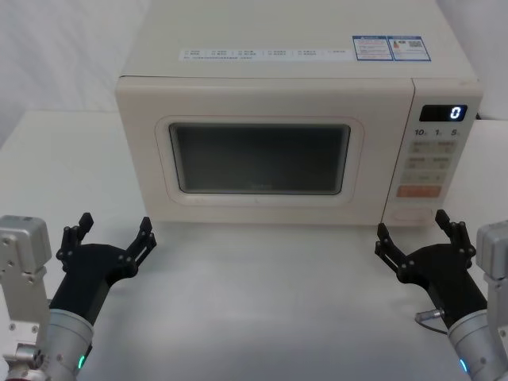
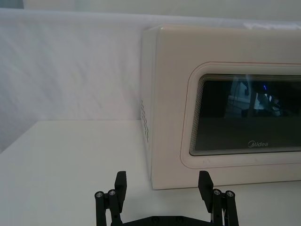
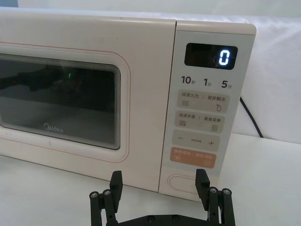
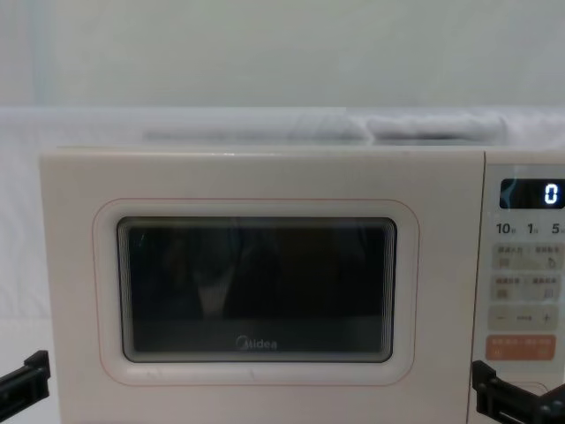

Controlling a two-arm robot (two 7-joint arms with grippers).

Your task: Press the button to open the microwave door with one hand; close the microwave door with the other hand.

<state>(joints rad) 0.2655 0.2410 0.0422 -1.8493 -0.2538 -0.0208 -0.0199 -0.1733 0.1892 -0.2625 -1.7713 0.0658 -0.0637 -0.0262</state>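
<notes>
button just ahead of right gripper, fingers spread wide, untouched. microwave door shut. left gripper wide open before door's left corner.

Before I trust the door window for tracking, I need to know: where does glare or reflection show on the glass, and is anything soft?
Left wrist view: the microwave door window mirrors bright room shapes at its upper right. Right wrist view: a small green dot reflects in the glass; the display glows sharp. Chest view: pale, hazy reflections across the window, the whole picture soft. Head view: even light, a dull grey sheen.
</notes>
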